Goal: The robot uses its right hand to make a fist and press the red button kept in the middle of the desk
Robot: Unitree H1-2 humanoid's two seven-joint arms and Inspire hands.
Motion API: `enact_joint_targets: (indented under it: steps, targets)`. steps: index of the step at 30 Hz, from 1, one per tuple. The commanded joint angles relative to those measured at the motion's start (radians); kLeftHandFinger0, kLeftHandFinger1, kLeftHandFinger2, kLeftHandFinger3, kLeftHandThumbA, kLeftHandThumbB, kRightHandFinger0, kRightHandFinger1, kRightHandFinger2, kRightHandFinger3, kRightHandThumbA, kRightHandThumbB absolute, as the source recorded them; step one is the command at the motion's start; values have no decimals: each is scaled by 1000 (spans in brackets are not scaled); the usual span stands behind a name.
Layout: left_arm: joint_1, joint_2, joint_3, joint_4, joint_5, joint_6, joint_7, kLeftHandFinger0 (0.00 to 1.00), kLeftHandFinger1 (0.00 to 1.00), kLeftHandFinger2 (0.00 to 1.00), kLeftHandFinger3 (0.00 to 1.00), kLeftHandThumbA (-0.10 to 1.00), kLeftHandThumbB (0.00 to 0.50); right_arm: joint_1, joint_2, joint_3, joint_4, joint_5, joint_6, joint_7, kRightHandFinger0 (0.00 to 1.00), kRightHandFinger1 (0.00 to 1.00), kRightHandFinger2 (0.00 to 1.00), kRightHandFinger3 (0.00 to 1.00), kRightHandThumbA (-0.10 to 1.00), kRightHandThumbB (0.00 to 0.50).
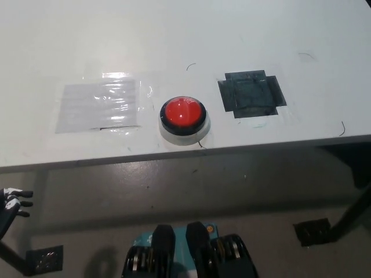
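A round red button [183, 112] in a black ring on a white base sits on the white desk [185, 40], close to its front edge in the middle. My white left hand [11, 204] shows only at the lower left edge, below the desk, fingers apart and holding nothing. My black right arm and hand do not appear in the head view.
A clear taped plastic patch [98, 105] lies left of the button and a black taped patch [251, 94] lies right of it. The desk's front edge [174, 155] runs across the picture. A black desk leg [348, 217] stands at the lower right on the floor.
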Motion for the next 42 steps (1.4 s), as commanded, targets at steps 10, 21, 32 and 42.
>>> enact_joint_targets:
  steps: [10,21,32,42]
  targets:
    - [-6,37,12,-29,-16,-23,-21,546,585,671,684,568,0,-445,95,199,316,-79,-59,49,847,963,899,926,1000,282]
    - [-11,36,5,-30,-7,-21,-20,602,641,720,694,593,0,-617,325,232,592,-118,-187,30,111,0,0,0,1000,317]
    - [-13,36,5,-39,-7,-3,-19,603,642,714,703,588,0,-708,479,258,754,-165,-239,4,0,0,253,316,1000,163]
    - [-32,20,-6,-21,-19,-16,-28,582,628,692,674,533,0,-658,566,235,899,-158,-373,30,0,0,285,331,1000,188]
